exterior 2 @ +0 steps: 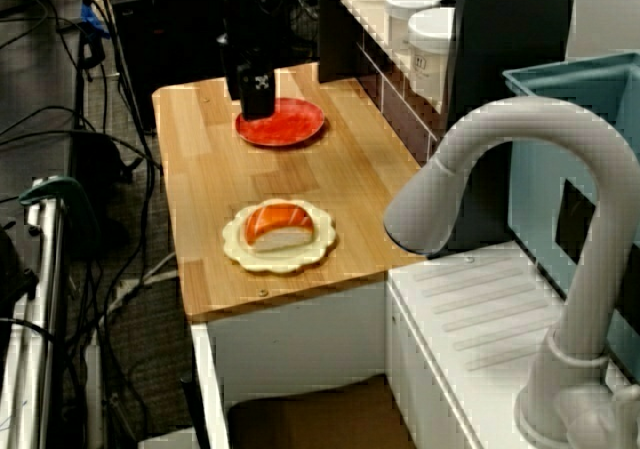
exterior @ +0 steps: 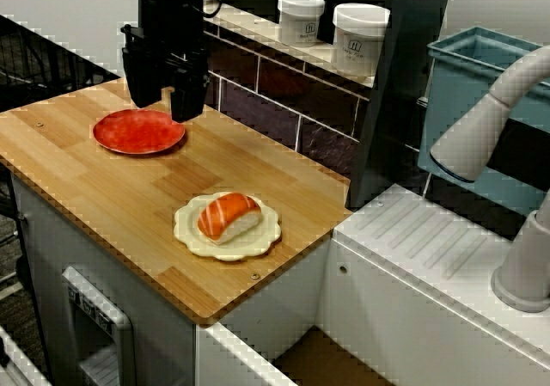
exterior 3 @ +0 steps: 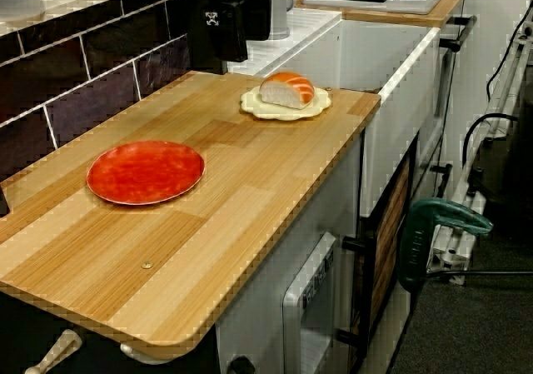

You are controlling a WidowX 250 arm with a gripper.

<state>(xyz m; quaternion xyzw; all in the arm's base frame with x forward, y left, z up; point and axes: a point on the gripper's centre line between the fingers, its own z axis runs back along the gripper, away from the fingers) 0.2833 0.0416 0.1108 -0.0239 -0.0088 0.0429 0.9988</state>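
- Hanging beside the red plate (exterior: pixel 137 133), on the side toward the pale plate, my gripper (exterior: pixel 163 111) points straight down and touches nothing.
- My two fingers are spread apart. I can see a gap between them in the view from the front, and nothing is in it.
- In the view from the tap side, my gripper (exterior 2: pixel 258 111) hides a bit of the red plate (exterior 2: pixel 285 124). I think that is because I am between the camera and the plate, not right above its rim.
- The red plate lies flat on the wooden counter (exterior: pixel 103 199), at the end far from the tap (exterior: pixel 491 126) and close to the tiled wall. It has nothing on it.
- Flat on the wood like that, it looks steady to me.
- A pale plate (exterior: pixel 186 231) with a wavy rim sits well apart from it, near the front corner by the sink.
- A fish-on-rice piece (exterior: pixel 229 217) rests in the middle of that pale plate, so I think it is not likely to slip off.
- Two white jars (exterior: pixel 301 18) stand up on the shelf (exterior: pixel 258 32) behind the counter, out of my way.
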